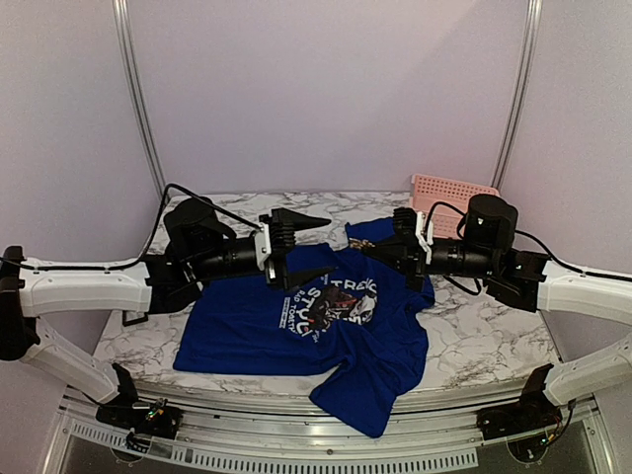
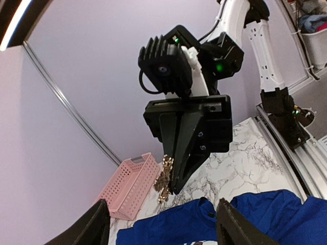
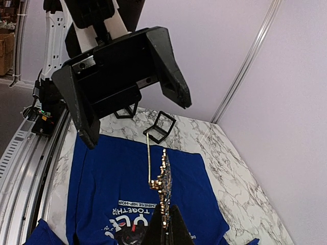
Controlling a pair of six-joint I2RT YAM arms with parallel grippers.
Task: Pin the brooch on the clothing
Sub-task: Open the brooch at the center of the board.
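The royal-blue T-shirt [image 1: 247, 321] lies flat on the marble table, with its round chest print [image 1: 341, 301] facing up. My right gripper [image 1: 367, 249] hovers above the shirt's collar, shut on a gold, jewelled brooch [image 3: 163, 178]. The brooch's pin [image 3: 148, 163] stands open beside it. The brooch also shows in the left wrist view [image 2: 164, 178], hanging from the right fingers. My left gripper [image 1: 321, 247] is open and empty. It is held above the shirt and faces the right gripper from a short distance.
A pink perforated basket [image 1: 449, 193] stands at the back right of the table and also shows in the left wrist view [image 2: 130, 186]. Two small black open boxes [image 3: 159, 126] lie on the marble past the shirt, on the left arm's side. One sleeve hangs over the table's front edge [image 1: 365, 410].
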